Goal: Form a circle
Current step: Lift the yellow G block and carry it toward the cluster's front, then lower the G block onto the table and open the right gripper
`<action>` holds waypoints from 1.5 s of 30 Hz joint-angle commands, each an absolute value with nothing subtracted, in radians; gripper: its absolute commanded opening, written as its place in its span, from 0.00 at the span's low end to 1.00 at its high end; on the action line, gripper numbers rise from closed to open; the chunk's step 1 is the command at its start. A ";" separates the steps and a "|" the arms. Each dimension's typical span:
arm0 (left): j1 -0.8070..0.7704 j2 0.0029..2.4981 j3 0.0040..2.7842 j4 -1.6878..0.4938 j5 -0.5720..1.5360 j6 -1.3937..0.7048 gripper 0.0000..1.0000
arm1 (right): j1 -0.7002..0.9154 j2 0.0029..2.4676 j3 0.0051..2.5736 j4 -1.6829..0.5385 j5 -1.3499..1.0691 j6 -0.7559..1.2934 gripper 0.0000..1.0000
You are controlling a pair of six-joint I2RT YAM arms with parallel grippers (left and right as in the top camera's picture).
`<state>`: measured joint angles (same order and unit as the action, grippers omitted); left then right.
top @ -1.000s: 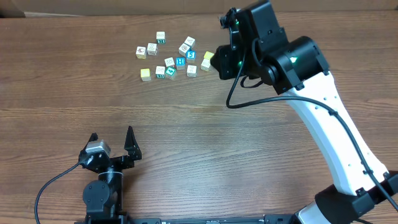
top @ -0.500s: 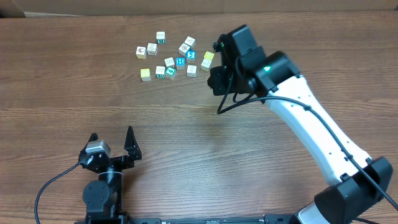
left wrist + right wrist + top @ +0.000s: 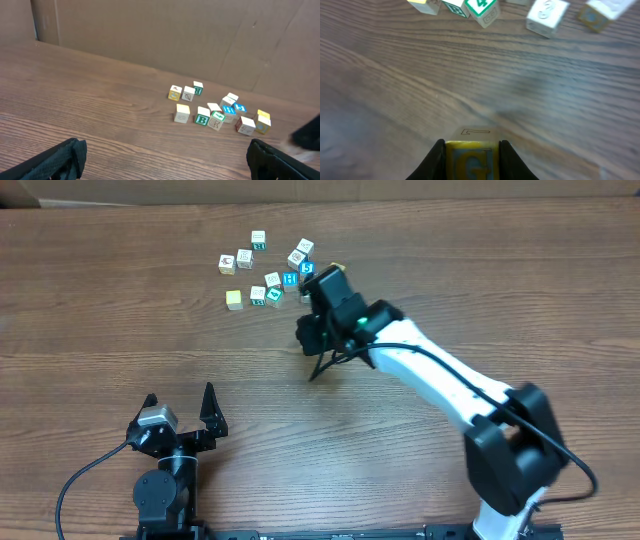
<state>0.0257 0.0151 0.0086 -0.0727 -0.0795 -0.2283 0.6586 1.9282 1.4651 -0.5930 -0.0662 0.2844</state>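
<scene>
Overhead: on the brown wooden surface (image 3: 120, 330), the right claw (image 3: 308, 333) hangs just in front of a spread-out bunch of small alphabet cubes (image 3: 262, 280). Its jaws are hidden under the arm. The tight group of four small alphabet cubes (image 3: 307, 268) sits at the bunch's right end, partly covered by that arm. The left claw (image 3: 180, 415) rests near the front edge, well apart from all the cubes, its fingers spread wide and empty.

Left wrist: two dark fingers (image 3: 55, 160) stand far apart in the lower corners with nothing between them. The tight group (image 3: 262, 122), two yellow cubes, one white with a dark mark and one white-and-teal, lies just right of the bigger bunch (image 3: 205, 117), before a brown cardboard wall (image 3: 150, 35).

Right wrist: the right claw (image 3: 471, 159) is clamped on a yellow wooden cube lettered G (image 3: 471, 165). That cube is clear of the surface. Other cubes line the top edge, among them a white cube with a dark mark (image 3: 547, 16).
</scene>
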 commanded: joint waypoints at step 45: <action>0.021 0.005 0.005 -0.071 -0.078 -0.206 1.00 | 0.687 2.111 1.459 -0.480 0.044 0.258 0.72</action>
<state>0.0257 0.0151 0.0086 -0.0727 -0.0795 -0.2283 0.6834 2.1098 1.4639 -0.4854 0.0338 0.2615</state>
